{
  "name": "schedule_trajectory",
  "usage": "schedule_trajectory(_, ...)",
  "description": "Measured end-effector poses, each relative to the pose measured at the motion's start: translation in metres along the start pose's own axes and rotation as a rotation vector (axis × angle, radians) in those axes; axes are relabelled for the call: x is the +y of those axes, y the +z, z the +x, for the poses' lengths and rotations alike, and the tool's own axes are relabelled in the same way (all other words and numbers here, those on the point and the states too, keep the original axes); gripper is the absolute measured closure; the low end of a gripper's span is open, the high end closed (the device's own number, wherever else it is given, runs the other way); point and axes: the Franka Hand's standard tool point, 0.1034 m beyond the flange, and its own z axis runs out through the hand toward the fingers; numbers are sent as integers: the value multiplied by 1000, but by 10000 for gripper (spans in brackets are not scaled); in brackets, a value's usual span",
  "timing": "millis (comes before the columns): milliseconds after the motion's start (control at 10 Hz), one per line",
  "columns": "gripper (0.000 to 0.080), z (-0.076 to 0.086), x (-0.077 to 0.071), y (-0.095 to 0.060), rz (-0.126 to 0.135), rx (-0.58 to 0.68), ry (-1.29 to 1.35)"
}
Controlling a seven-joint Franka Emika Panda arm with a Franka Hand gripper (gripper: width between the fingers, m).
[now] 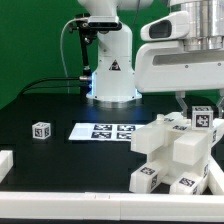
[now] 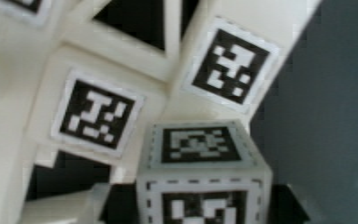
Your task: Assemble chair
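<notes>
chair pieces (image 1: 172,152) joined beside marker board (image 1: 103,130)

From my remote desk I count one robot arm (image 1: 110,65), one marker board (image 1: 84,131), one lone tagged block (image 1: 40,130) and one cluster of white chair parts (image 1: 175,158), too interlocked to number.

In the exterior view, the arm (image 1: 185,50) is cut off by the upper and right edges of the frame. The gripper (image 1: 198,108) at the right is partly covered by a tagged part of the chair (image 1: 170,150), but the jaws are partly open. The chair is cut off by the right edge, the marker board (image 1: 100,130) is covered at its right end by the chair, and a white piece (image 1: 5,162) at the lower left is cut off by the left edge. In the wrist view, the tagged blocks (image 2: 194,150) are blurred and cut off on all sides but the right, and their joints cannot be determined.
</notes>
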Motion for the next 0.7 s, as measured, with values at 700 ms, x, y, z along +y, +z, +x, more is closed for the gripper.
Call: schedule_trajectory(700, 517, 1, -5, 1, 39, 12, 843)
